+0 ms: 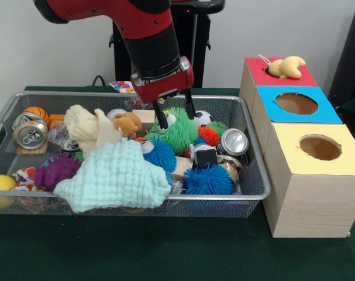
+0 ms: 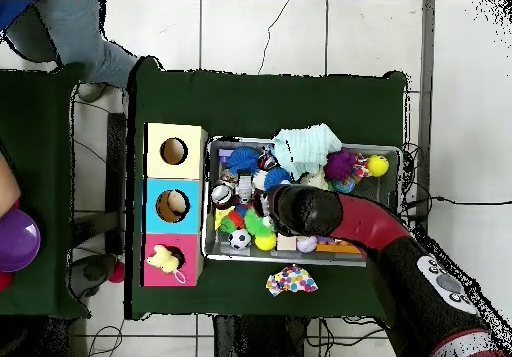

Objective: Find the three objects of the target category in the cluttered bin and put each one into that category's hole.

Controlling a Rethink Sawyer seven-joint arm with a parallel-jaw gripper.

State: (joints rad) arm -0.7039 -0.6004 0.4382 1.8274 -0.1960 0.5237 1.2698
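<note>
My gripper (image 1: 176, 114) hangs open over the middle of the wire bin (image 1: 256, 175), its fingertips (image 1: 161, 120) down at the top of a green fuzzy ball (image 1: 180, 133), with nothing held. Around it lie a brown teddy (image 1: 127, 124), a cream plush (image 1: 86, 126), two blue spiky balls (image 1: 161, 155) (image 1: 208, 180), an orange spiky ball (image 1: 209, 136) and a can (image 1: 234, 142). A yellow plush (image 1: 286, 67) rests on the red box (image 1: 262, 71). In the overhead view the arm's wrist (image 2: 298, 209) hides the gripper.
Beside the bin stand the red box, a blue box (image 1: 265, 105) and a yellow box (image 1: 288, 146), the last two with open holes. A mint cloth (image 1: 116, 175), purple spiky ball (image 1: 57, 170), second can (image 1: 31, 132) and yellow ball (image 1: 2, 184) fill the bin's other side. A person's leg (image 2: 70, 33) shows at the overhead edge.
</note>
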